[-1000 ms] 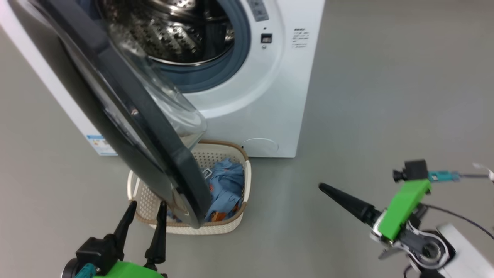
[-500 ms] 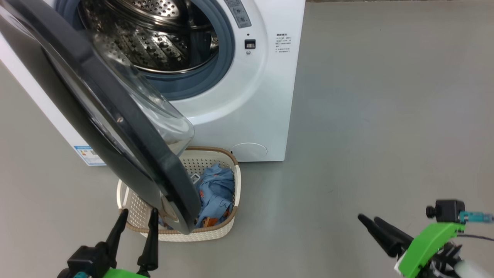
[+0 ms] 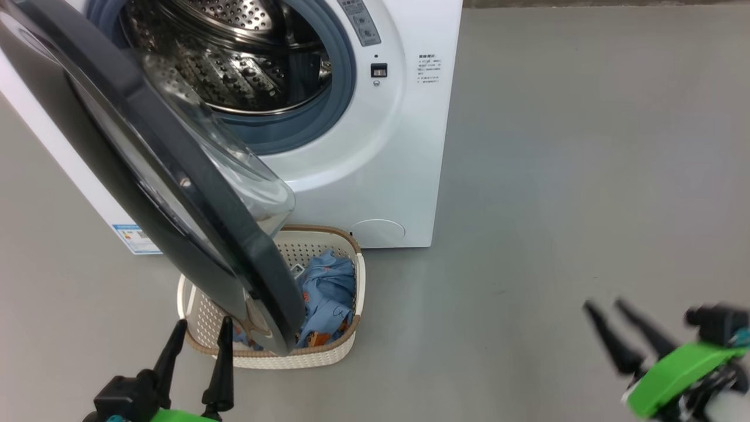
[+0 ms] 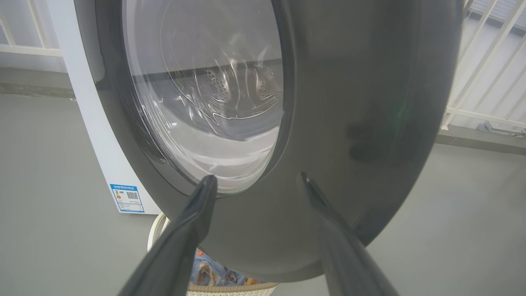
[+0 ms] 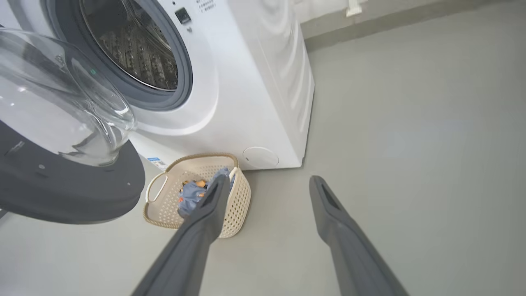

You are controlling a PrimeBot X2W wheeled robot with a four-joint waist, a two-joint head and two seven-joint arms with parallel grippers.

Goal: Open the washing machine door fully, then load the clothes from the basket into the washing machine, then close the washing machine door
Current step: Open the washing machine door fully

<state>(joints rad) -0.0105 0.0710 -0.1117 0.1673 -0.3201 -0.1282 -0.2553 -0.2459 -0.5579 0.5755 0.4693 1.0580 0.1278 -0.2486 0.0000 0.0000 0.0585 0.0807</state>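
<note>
The white washing machine (image 3: pixel 404 146) stands at the top with its steel drum showing. Its round black door (image 3: pixel 193 193) hangs partly open, swung out over the cream basket (image 3: pixel 328 351) on the floor. Light blue clothes (image 3: pixel 328 293) lie in the basket, partly hidden by the door. My left gripper (image 3: pixel 202 328) is open at the lower left, fingers just in front of the door's lower edge and apart from it. In the left wrist view the door (image 4: pixel 370 102) looms close ahead. My right gripper (image 3: pixel 606 310) is open at the lower right, well away over bare floor.
Grey floor (image 3: pixel 586 146) stretches to the right of the machine. A blue label sticker (image 3: pixel 137 237) marks the machine's lower left corner. White railings (image 4: pixel 489 82) stand behind the door in the left wrist view. The basket (image 5: pixel 193 193) sits against the machine's front.
My right gripper has dropped and drawn back toward the lower right, turning so both fingers show. The camera shifted up-right at first. My left gripper has barely moved; the door stays put.
</note>
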